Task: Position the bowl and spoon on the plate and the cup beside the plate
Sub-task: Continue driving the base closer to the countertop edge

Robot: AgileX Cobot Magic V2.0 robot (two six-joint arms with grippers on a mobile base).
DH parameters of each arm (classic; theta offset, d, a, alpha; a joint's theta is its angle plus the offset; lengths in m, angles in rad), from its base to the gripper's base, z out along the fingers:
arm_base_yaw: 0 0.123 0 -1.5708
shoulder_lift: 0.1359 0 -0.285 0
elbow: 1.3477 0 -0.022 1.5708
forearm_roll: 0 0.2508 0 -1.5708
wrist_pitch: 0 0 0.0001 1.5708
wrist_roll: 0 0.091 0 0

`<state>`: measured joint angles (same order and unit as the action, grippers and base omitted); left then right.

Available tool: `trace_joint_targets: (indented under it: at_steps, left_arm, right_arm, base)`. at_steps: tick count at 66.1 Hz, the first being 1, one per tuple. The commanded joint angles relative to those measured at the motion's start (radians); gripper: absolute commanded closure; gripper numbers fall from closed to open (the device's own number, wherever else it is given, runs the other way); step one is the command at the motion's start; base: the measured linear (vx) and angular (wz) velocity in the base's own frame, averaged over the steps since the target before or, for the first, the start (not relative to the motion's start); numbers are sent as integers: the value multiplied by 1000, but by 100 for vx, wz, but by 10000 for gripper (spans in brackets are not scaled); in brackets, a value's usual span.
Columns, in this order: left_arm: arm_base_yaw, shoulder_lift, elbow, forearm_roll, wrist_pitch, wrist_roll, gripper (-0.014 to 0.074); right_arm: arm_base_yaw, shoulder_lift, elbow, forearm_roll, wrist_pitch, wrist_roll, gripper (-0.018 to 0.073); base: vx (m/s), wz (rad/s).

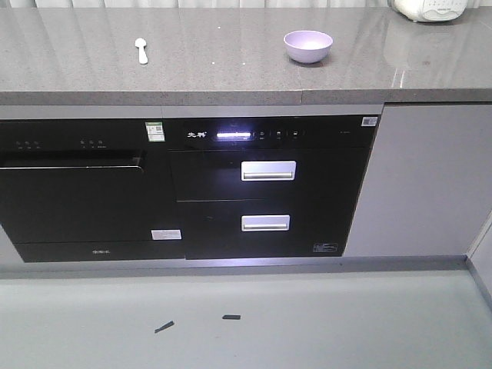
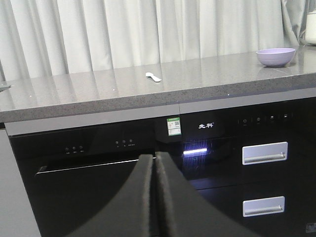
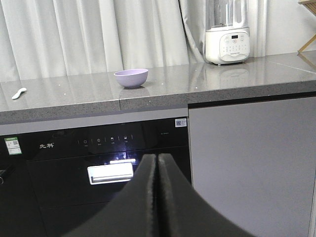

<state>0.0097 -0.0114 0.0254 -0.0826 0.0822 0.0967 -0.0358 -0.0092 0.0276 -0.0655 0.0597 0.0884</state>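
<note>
A lavender bowl (image 1: 308,45) stands upright on the grey countertop (image 1: 215,69), right of centre; it also shows as the bowl (image 2: 275,56) and the bowl (image 3: 131,77). A small pale spoon (image 1: 141,50) lies on the counter to the left, seen too as the spoon (image 2: 153,76) and the spoon (image 3: 19,93). The plate and the cup are out of view. My left gripper (image 2: 155,159) is shut and empty, held in front of the black appliance, above the counter. My right gripper (image 3: 157,159) is likewise shut and empty, above counter height.
A white appliance (image 3: 227,37) stands at the back right of the counter. Black built-in appliances (image 1: 231,192) with two silver drawer handles (image 1: 267,170) fill the cabinet front. A grey cabinet door (image 1: 427,181) is to the right. White curtains (image 2: 123,29) hang behind.
</note>
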Motion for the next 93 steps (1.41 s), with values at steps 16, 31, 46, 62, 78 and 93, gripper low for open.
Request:
trace_joint_targets:
  at_steps: [16, 31, 46, 62, 78, 93]
  left_arm:
    - [0, -15, 30, -9, -69, -8, 602]
    - [0, -15, 30, -9, -69, -8, 602]
    - [0, -15, 30, -9, -69, -8, 602]
    - [0, -15, 30, -9, -69, -8, 602]
    - [0, -15, 30, -9, -69, -8, 602]
    - [0, -15, 30, -9, -69, -8, 602]
  right_arm:
    - [-4, -14, 16, -3, -77, 1, 564]
    - [-4, -14, 16, -3, -76, 1, 564]
    - [-4, -14, 16, -3, -76, 1, 564]
    - [-4, -14, 16, -3, -76, 1, 564]
    - [-4, -14, 16, -3, -76, 1, 564]
    - [-4, -14, 16, -3, -77, 1, 564]
  base:
    - [10, 0]
    - [9, 1]
    - [9, 1]
    - [8, 1]
    - [8, 2]
    - [7, 2]
